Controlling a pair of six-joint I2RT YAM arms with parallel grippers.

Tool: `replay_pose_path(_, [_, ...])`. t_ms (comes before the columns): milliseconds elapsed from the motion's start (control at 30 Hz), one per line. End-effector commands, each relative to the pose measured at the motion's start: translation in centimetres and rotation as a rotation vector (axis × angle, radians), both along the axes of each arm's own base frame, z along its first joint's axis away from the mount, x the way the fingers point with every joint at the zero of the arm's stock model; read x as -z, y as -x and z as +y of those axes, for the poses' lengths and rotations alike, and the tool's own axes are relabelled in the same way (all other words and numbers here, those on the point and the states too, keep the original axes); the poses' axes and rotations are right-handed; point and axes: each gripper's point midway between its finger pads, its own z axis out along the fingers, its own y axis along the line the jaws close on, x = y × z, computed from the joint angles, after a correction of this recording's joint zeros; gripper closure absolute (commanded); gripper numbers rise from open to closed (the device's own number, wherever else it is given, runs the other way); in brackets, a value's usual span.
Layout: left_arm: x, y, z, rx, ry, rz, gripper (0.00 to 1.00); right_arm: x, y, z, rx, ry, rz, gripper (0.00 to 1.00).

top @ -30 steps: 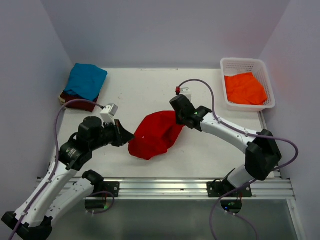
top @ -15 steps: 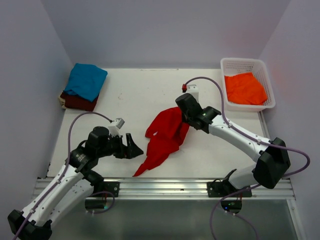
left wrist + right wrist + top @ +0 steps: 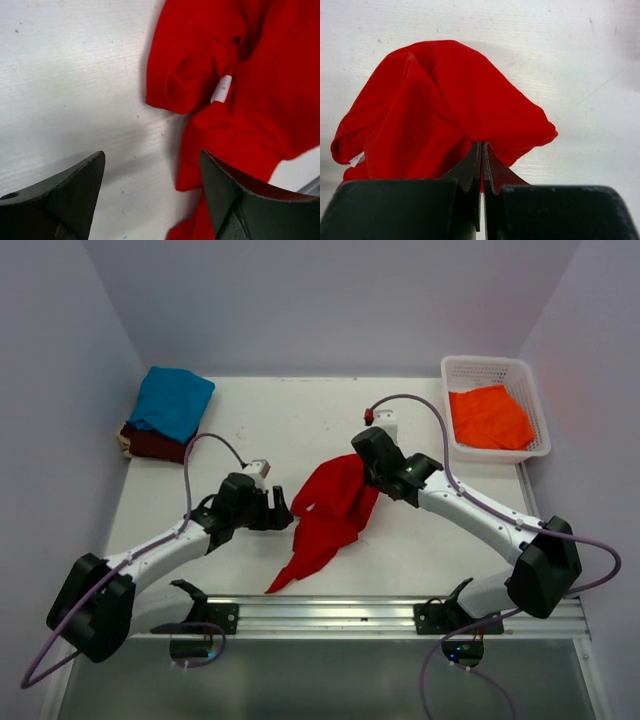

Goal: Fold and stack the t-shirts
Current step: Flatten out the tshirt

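Note:
A bright red t-shirt (image 3: pixel 330 510) hangs crumpled over the middle of the table, its tail trailing toward the near edge. My right gripper (image 3: pixel 366 478) is shut on the shirt's upper right part (image 3: pixel 445 110) and holds it up. Just left of the shirt, my left gripper (image 3: pixel 283 514) stands open, with the red cloth's edge (image 3: pixel 225 120) and its white label (image 3: pixel 221 89) ahead of the fingers. A teal blue t-shirt (image 3: pixel 172 400) lies folded on a dark maroon one (image 3: pixel 152 444) at the far left. An orange t-shirt (image 3: pixel 488 417) lies in the basket.
The white lattice basket (image 3: pixel 487 368) stands at the far right corner. A metal rail (image 3: pixel 330 612) runs along the near table edge. Walls close in the left, right and back sides.
My left gripper let go of the red shirt and opened, then moved down beside the cloth's left edge. The shirt dropped from a bundle into a hanging drape. The right gripper lifted slightly.

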Motion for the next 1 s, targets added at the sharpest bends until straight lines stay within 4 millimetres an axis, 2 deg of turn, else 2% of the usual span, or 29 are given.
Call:
replay_pose_path(0, [-5.4, -6.6, -1.8, -0.026, 0.021, -0.263, 0.21, -1.9, 0.2, -0.3, 0.009, -0.043, -0.052, 1.0])
replay_pose_path(33, [-4.9, -7.1, -2.1, -0.022, 0.014, -0.25, 0.22, -2.0, 0.2, -0.4, 0.009, -0.044, -0.053, 1.0])
replay_pose_path(67, [-5.8, -7.8, -2.6, -0.017, 0.03, -0.273, 0.23, -2.1, 0.3, -0.5, 0.008, -0.044, -0.058, 1.0])
replay_pose_path(200, [-5.9, -9.0, -3.6, -0.009, 0.04, -0.277, 0.25, -2.3, 0.5, -0.9, 0.011, -0.039, -0.066, 1.0])
replay_pose_path(433, [-3.1, -10.1, -5.0, 0.03, 0.025, -0.218, 0.33, -2.0, 0.5, -0.9, 0.007, -0.035, -0.061, 1.0])
replay_pose_path(533, [-2.5, -10.6, -5.7, 0.056, 0.027, -0.207, 0.36, -1.7, 0.4, -0.7, 0.003, -0.039, -0.057, 1.0])
replay_pose_path(567, [-1.7, -10.6, -5.9, 0.067, 0.02, -0.187, 0.37, -1.7, 0.4, -0.7, 0.003, -0.041, -0.056, 1.0])
replay_pose_path(967, [0.1, -13.1, -8.2, 0.127, 0.012, -0.19, 0.43, -1.6, 0.4, -0.6, 0.004, -0.044, -0.058, 1.0])
